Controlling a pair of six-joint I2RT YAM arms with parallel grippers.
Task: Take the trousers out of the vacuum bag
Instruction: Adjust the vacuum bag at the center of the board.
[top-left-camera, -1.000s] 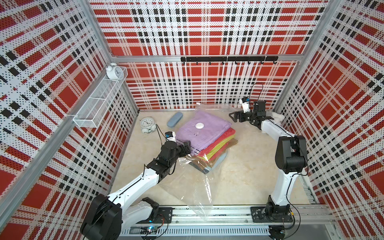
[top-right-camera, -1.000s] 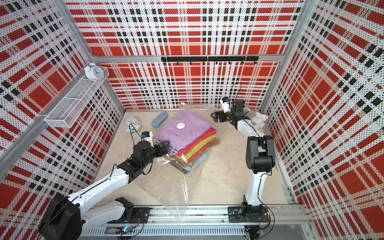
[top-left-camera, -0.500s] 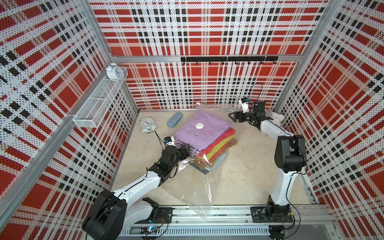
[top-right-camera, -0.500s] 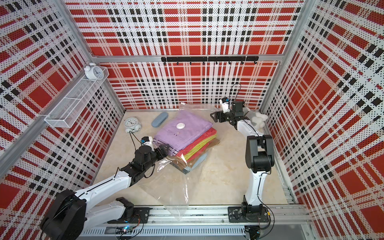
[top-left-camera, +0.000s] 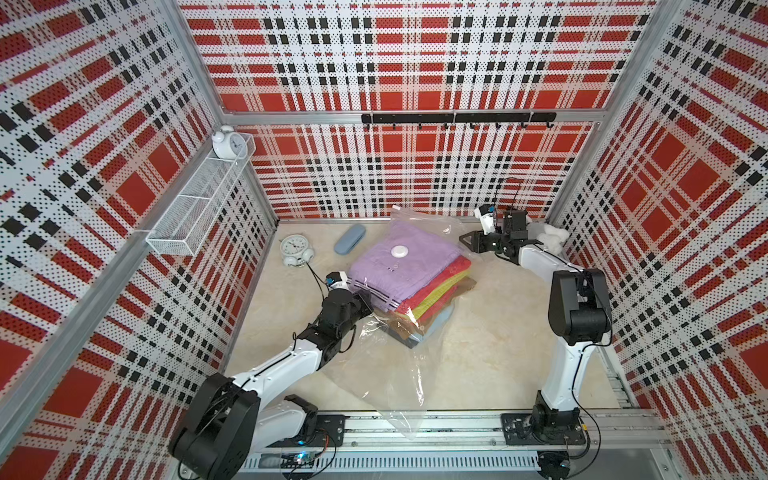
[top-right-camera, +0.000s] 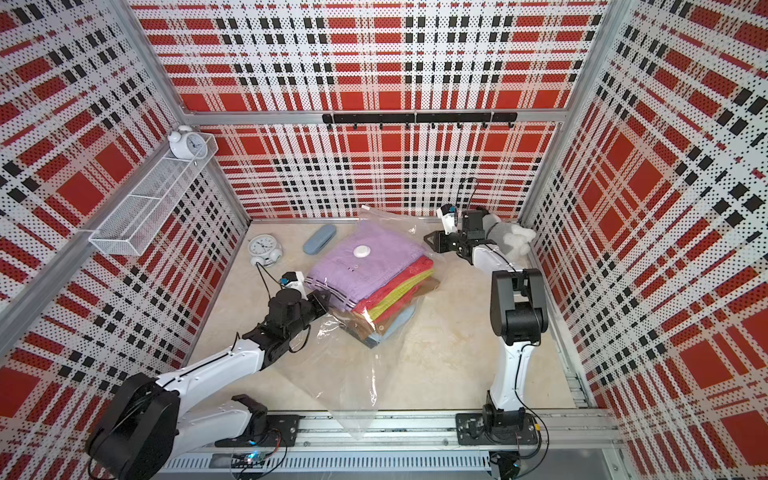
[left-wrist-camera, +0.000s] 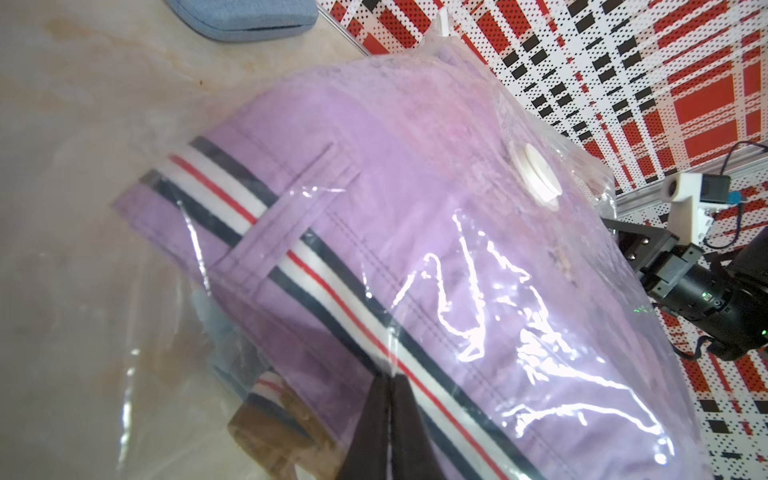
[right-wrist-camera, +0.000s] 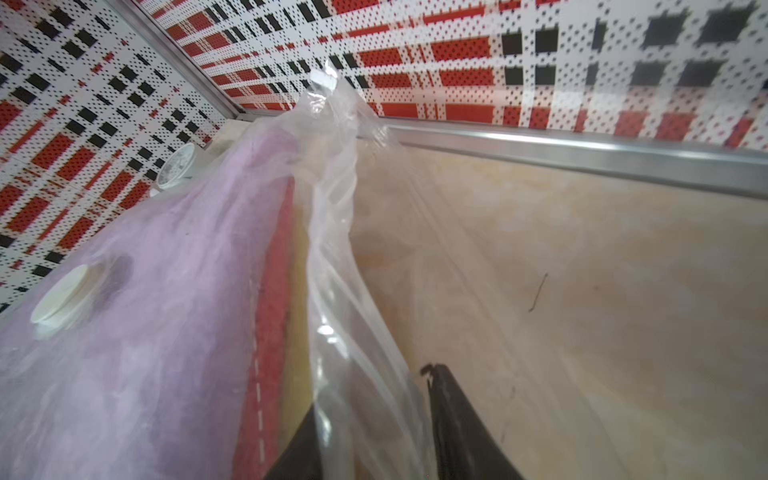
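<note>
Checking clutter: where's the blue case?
In both top views the blue case lies near the back wall, between the alarm clock and the bagged trousers.

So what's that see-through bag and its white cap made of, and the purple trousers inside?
The bag looks like thin, glossy clear plastic: it crinkles and throws white glints. The purple trousers seem matte woven cloth, perhaps cotton, with stitched seams. The round white cap looks like hard plastic.

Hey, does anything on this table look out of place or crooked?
Yes. The trousers sit in a skewed stack inside the vacuum bag, each layer stepped out past the lilac one on top. The bag's empty end also overhangs the front edge of the table, draped onto the rail.
</note>
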